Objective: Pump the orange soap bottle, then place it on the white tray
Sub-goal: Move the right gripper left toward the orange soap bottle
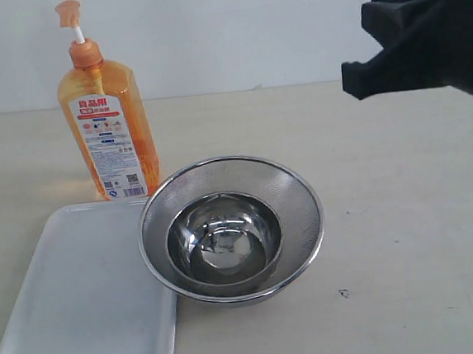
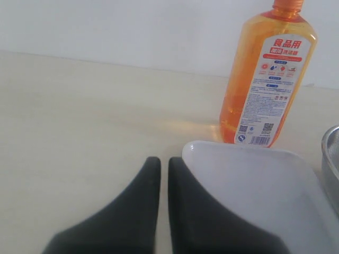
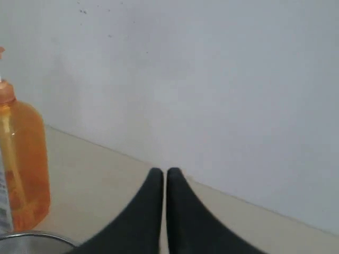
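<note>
Left fingers (image 2: 140, 211) closed, empty; right fingers (image 3: 149, 211) closed, empty. Orange soap bottle (image 1: 110, 130) upright on table (image 1: 407, 236), just behind white tray (image 1: 75, 315). Probably near-full, heavy, smooth, slippery plastic; best gripped across mid-body below the shoulder.

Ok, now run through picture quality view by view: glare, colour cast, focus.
Exterior view: soft even light, bright patches mirrored in the steel bowl. Left wrist view: the orange soap bottle casts an orange glow on the table; its label is sharp, the left gripper soft-edged. Right wrist view: hazy overall, bottle blurred, right gripper featureless black.
</note>
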Robot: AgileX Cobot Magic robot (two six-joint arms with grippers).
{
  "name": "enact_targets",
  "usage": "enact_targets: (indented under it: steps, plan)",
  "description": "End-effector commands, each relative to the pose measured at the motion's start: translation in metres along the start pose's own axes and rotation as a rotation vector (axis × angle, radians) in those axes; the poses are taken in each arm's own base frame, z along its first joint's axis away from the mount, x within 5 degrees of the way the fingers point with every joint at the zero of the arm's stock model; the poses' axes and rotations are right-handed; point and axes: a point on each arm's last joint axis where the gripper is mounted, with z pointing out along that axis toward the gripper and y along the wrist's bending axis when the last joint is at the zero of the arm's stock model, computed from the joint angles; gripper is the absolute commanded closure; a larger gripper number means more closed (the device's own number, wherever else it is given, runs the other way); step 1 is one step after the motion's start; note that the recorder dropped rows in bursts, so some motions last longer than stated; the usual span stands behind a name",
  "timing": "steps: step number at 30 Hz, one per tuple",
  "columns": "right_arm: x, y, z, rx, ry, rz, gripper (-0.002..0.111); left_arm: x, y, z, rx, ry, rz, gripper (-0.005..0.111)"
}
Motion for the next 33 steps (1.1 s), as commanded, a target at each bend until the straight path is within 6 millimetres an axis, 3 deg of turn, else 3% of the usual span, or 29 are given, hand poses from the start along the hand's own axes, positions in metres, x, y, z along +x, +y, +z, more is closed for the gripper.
enact_targets:
  steps: [1, 3, 6, 13, 15, 16, 21, 27, 28, 33]
  plan:
    - [-0.001, 0.018, -0.003, -0.200, -0.127, -0.039, 0.108, 0.001, 0.000, 0.000, 0.003, 0.002, 0.002, 0.102]
    - [-0.003, 0.015, 0.003, -0.256, -0.139, 0.052, 0.108, 0.001, 0.000, 0.000, 0.003, 0.002, 0.002, 0.102]
    - [0.013, 0.010, 0.028, -0.504, -0.122, 0.060, 0.108, 0.001, 0.000, 0.000, 0.003, 0.002, 0.002, 0.102]
    - [0.046, -0.004, 0.097, -0.592, -0.047, 0.157, 0.104, 0.001, 0.000, 0.000, 0.003, 0.002, 0.002, 0.102]
    - [0.051, -0.003, 0.118, -0.652, -0.058, 0.141, 0.094, 0.001, 0.000, 0.000, 0.003, 0.002, 0.002, 0.102]
    - [0.057, -0.002, 0.138, -0.718, -0.059, 0.136, 0.080, 0.001, 0.000, 0.000, 0.003, 0.002, 0.002, 0.102]
    - [0.060, 0.000, 0.183, -0.760, -0.068, 0.147, 0.043, 0.001, 0.000, 0.000, 0.003, 0.002, 0.002, 0.102]
    - [0.050, 0.027, 0.206, -0.785, -0.053, 0.029, 0.042, 0.001, 0.000, 0.000, 0.003, 0.002, 0.002, 0.102]
    - [0.045, 0.039, 0.210, -0.794, -0.051, -0.001, 0.042, 0.001, 0.000, 0.000, 0.003, 0.002, 0.002, 0.102]
    - [0.036, 0.059, 0.219, -0.726, -0.011, -0.026, 0.042, 0.001, 0.000, 0.000, 0.003, 0.002, 0.002, 0.102]
